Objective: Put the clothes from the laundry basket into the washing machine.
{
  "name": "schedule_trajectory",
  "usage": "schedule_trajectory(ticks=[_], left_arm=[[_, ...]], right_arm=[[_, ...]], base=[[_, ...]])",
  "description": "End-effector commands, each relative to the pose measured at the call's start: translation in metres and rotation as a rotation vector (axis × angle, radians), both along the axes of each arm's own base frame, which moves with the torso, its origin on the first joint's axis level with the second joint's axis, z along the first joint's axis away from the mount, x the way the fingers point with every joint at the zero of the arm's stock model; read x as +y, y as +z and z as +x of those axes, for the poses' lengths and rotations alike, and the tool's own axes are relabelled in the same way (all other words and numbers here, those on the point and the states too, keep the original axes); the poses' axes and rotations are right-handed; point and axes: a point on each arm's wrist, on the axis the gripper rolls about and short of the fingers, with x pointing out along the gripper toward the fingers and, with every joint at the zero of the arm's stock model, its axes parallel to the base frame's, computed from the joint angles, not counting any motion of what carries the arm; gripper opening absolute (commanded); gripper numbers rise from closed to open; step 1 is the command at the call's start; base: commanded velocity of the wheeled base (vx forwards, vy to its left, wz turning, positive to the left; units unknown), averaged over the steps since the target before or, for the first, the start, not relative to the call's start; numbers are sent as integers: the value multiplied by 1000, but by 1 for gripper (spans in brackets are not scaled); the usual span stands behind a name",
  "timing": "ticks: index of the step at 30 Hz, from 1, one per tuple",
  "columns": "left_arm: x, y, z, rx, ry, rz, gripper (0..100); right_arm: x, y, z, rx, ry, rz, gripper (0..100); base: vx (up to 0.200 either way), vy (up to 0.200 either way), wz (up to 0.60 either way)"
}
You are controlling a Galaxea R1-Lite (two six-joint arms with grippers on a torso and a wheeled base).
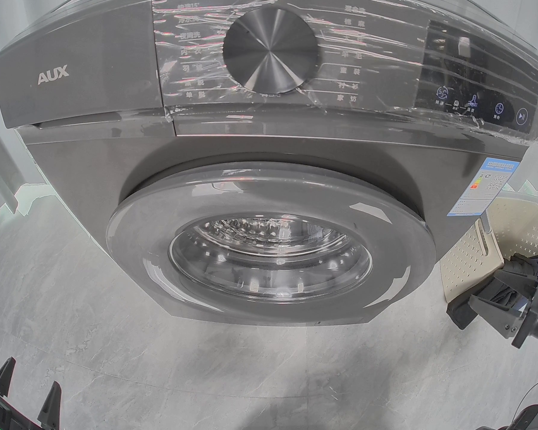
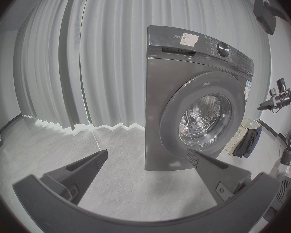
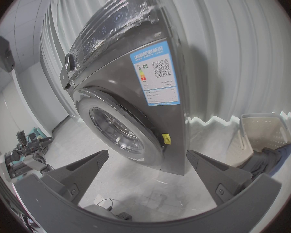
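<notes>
Both grippers are hanging released, clothes not yet loaded.
You're keeping the left gripper (image 1: 30,375) spread low left; the washing machine (image 1: 269,150) is sitting centre, door (image 1: 269,252) closed; dark clothes (image 3: 265,160) are draping over the laundry basket (image 1: 520,222) rim; the right gripper (image 3: 146,152) is gaping empty nearby.

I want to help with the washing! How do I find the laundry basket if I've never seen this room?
Start at the big grey washing machine with the round glass door. On the floor beside it, on the side with the blue label, stands the laundry basket. It is the cream plastic thing dotted with little holes, with dark clothes hanging over its rim.
</notes>
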Motion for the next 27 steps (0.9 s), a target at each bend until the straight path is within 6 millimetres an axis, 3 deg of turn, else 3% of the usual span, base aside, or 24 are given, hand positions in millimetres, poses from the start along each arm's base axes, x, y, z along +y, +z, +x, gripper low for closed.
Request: schedule_trajectory(ticks=[1,6,12,21,27], left_arm=[[0,-5,0,-2,0,-1,100],[0,-4,0,-3,0,-2,100],[0,-4,0,-3,0,-2,100],[0,-4,0,-3,0,-2,100],[0,-4,0,-3,0,-2,100]], right_arm=[[24,-8,32,103,59,-13,100],[47,-2,44,23,116,31,100],[66,-8,64,42,93,3,100],[80,-7,88,2,89,-2,100],[81,-13,86,-4,95,-24,100]], base=[[0,0,0],[0,0,0],[0,0,0],[0,0,0],[0,0,0]])
